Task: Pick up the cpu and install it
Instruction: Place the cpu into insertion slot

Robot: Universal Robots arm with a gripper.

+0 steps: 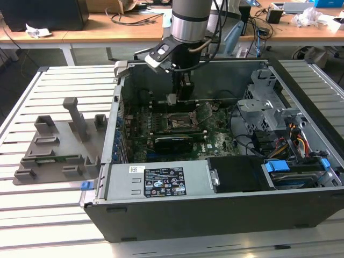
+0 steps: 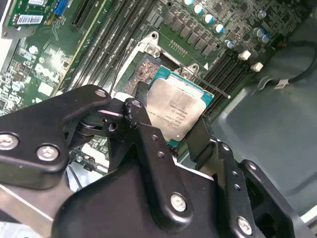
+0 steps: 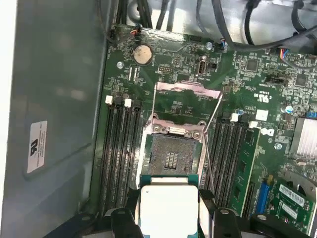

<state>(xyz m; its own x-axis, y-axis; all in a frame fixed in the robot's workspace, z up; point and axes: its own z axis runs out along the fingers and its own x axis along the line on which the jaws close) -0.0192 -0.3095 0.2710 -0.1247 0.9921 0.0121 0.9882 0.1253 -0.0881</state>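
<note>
Cpu (image 2: pixel 178 111): shiny silver top, green rim

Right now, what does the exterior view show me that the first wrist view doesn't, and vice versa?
Exterior view adds: the whole open computer case, the arm reaching into it, and the grey holder blocks on the exterior view's left. First wrist view adds: the cpu, silver top up, gripped between the fingers, and the bare contact field in the socket. Shared: the green motherboard and the open socket.
</note>
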